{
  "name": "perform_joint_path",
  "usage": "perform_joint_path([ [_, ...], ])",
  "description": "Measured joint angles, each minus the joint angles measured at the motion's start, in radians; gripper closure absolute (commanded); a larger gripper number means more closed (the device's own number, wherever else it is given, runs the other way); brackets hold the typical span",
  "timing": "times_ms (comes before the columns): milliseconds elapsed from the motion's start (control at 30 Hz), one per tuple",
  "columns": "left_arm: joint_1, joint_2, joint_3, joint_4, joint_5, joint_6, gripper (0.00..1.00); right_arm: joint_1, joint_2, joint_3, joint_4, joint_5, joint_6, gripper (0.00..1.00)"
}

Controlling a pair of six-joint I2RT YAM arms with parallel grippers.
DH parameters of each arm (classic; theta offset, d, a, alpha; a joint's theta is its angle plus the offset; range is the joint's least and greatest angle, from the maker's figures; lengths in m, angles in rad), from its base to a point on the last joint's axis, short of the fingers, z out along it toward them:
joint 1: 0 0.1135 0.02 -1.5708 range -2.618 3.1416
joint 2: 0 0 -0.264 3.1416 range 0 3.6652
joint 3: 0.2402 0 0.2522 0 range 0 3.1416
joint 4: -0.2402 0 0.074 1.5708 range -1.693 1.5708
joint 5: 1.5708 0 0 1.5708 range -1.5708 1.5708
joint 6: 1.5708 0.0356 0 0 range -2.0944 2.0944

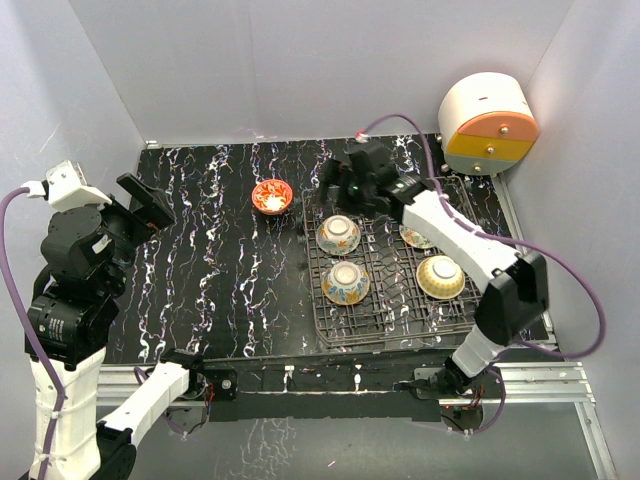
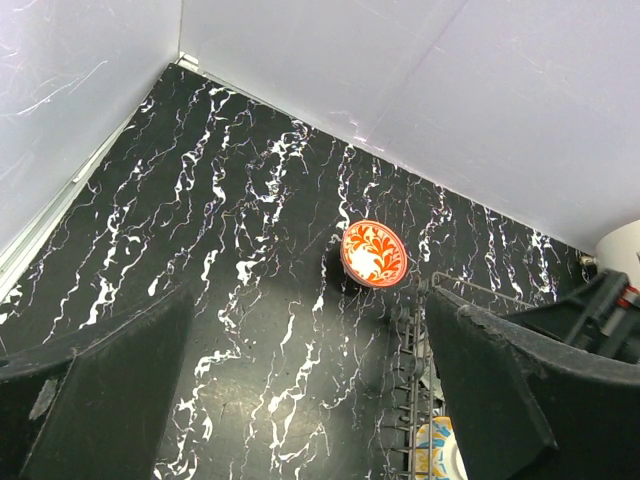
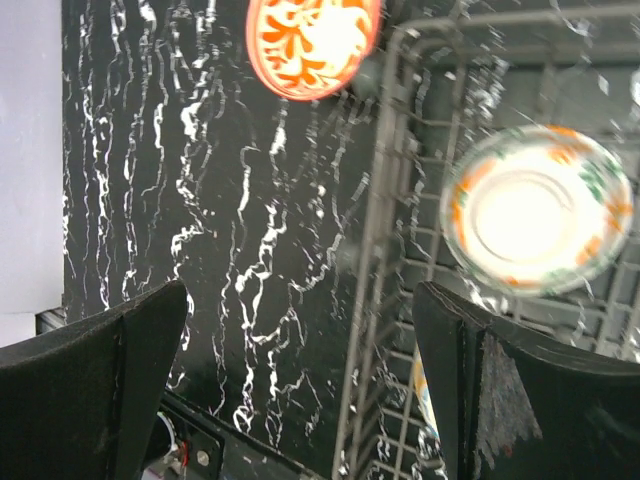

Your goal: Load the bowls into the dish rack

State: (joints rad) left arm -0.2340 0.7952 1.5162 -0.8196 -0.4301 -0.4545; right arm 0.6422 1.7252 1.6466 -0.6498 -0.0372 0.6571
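Observation:
The red-orange bowl [image 1: 272, 196] stands upright on the black marbled table, just left of the dish rack's [image 1: 392, 312] far left corner. Three cream bowls [image 1: 340, 234] [image 1: 345, 282] [image 1: 440, 276] sit in the rack, upside down or tilted. A fourth [image 1: 414, 239] is partly hidden by my right arm. My right gripper [image 1: 338, 180] is open and empty above the rack's far left edge. In the right wrist view it [image 3: 300, 380] sees the red bowl [image 3: 310, 40] and two racked bowls [image 3: 540, 210]. My left gripper [image 1: 150, 205] is open and empty at far left; its view shows it [image 2: 310, 400] and the red bowl [image 2: 373, 253].
A white, orange and yellow round drawer unit [image 1: 487, 123] stands at the back right corner. White walls close in the table on three sides. The rack's wire rim [image 2: 415, 370] shows at the right of the left wrist view.

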Motion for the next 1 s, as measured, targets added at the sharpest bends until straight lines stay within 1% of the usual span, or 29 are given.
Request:
perform_joint_path([
  [133, 0.0, -0.004, 0.0, -0.01, -0.009, 0.0, 0.03, 0.031, 0.119, 0.123, -0.013, 0.007, -0.029, 0.01],
  [267, 0.0, -0.02, 0.0, -0.029, -0.028, 0.0, 0.03, 0.034, 0.182, 0.168, -0.079, 0.093, -0.037, 0.01],
  [400, 0.0, -0.038, 0.002, -0.048, -0.048, 0.0, 0.03, 0.04, 0.172, 0.153, -0.143, 0.21, -0.045, 0.01],
  [533, 0.0, -0.043, 0.002, -0.056, -0.061, 0.0, 0.03, 0.043, 0.124, 0.089, -0.189, 0.305, -0.063, 0.01],
  [700, 0.0, -0.043, -0.006, -0.05, -0.059, -0.004, 0.03, 0.043, 0.094, 0.04, -0.24, 0.35, -0.108, 0.0],
  [767, 0.0, -0.042, -0.012, -0.047, -0.054, -0.007, 0.03, 0.037, 0.099, 0.04, -0.246, 0.349, -0.115, 0.03],
  [867, 0.0, -0.032, -0.014, -0.042, -0.045, -0.012, 0.03, 0.024, 0.114, 0.04, -0.243, 0.332, -0.134, 0.12],
  [933, 0.0, -0.027, -0.014, -0.04, -0.04, -0.014, 0.03, 0.012, 0.135, 0.041, -0.24, 0.315, -0.149, 0.16],
  [1000, 0.0, -0.023, -0.014, -0.04, -0.037, -0.018, 0.03, 0.002, 0.166, 0.043, -0.238, 0.295, -0.169, 0.17],
])
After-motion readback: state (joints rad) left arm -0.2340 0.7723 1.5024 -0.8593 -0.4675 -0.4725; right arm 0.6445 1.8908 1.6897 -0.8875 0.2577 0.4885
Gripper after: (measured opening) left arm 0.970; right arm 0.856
